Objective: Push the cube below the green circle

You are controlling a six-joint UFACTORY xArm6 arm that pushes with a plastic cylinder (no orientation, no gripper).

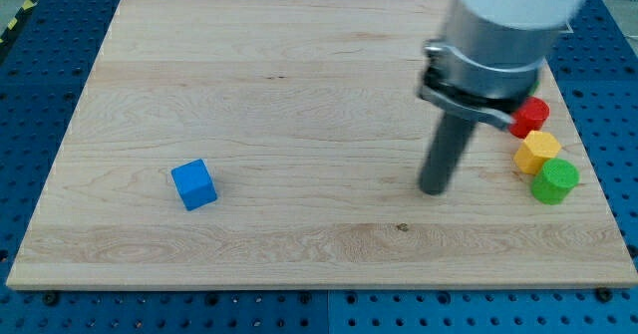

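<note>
Camera view shows my tip point(433, 189) resting on bare surface point(299, 75), well apart from blue cube point(193, 185) at view's left. No hand on this rig, just a rod, nothing grasped. Best approach: get round cube's left side, push right twd spot under green circle point(554, 180). Yellow hexagon point(537, 151) & red cylinder point(531, 114) crowd above it; edge is near

You will find no readable text, label, brand, number or sign anywhere in view. Wooden board point(299, 95): bare grain only. Blue cube point(193, 185), green circle point(554, 180), yellow block point(537, 151), red block point(532, 115): unmarked faces.
</note>
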